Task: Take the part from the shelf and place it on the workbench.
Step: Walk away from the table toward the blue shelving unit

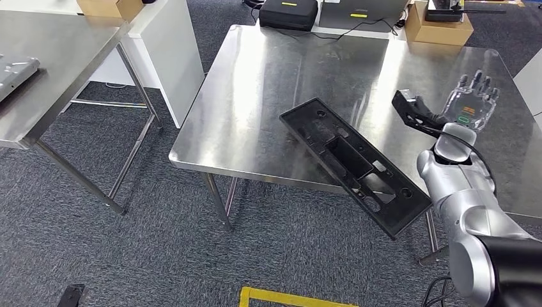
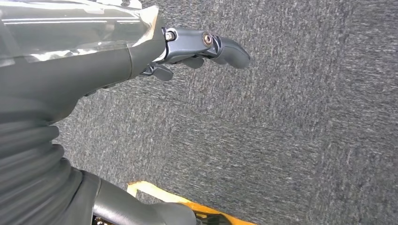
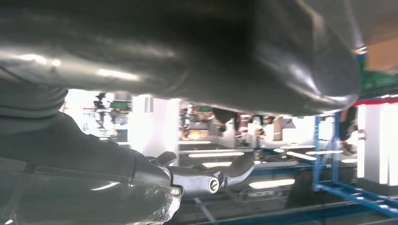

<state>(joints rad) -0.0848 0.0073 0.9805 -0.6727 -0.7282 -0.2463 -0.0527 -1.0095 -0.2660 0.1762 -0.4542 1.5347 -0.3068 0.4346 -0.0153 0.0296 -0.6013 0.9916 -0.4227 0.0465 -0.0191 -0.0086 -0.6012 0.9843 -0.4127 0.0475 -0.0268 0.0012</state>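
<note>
The part point(image 1: 355, 163), a long black plastic panel with cut-outs, lies at a slant on the steel workbench point(image 1: 268, 83). Its near end sticks out past the bench's front edge. My right hand point(image 1: 472, 102) is raised over the bench's right side, a little to the right of the part and apart from it, fingers spread and holding nothing. The right wrist view shows that hand's fingers point(image 3: 225, 176) below its blurred shiny dark thumb. My left hand point(image 2: 197, 51) hangs over grey carpet, its thumb stretched out and nothing in it.
A second steel table point(image 1: 57, 57) stands at the left with a grey part point(image 1: 16, 70) on it. Beyond the bench are a white cabinet point(image 1: 169, 51), a black case point(image 1: 289, 13) and a cardboard box point(image 1: 438, 29). Yellow floor tape point(image 1: 287, 297) lies near my feet.
</note>
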